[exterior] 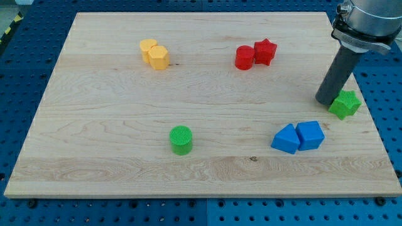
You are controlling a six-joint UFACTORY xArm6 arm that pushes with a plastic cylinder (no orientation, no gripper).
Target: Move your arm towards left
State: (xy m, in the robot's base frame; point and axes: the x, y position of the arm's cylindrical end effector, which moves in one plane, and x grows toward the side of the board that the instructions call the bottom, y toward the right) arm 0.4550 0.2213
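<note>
Bench (125,94): pale wooden board with fine grain running along its width and a small dark knot near the bottom centre. It lies on a blue perforated surface (386,94) dotted with holes.

Arm: a smooth dark cylindrical rod hangs from a grey metal collar at the view's top right. My tip (327,100) sits on the wood near the right edge. No claw is fitted, so there is no grasp to report; the rod ends plain.

Blocks, all matte plastic with fine ribbed layering:
- green star block (345,104), touching or just beside my tip on its right, close to the board's right edge.
- blue cube block (310,135) and blue triangular block (286,139), touching each other, below and left of my tip.
- red star block (265,51) and red cylinder block (244,57), touching, at the view's top, left of the rod.
- yellow hexagonal block and yellow heart block, one (148,48) behind the other (159,58), touching, upper left.
- green cylinder block (181,139), upright and alone, lower centre.

Directly left of my tip the wood is bare; the red pair lies above that line and the blue pair below it.
</note>
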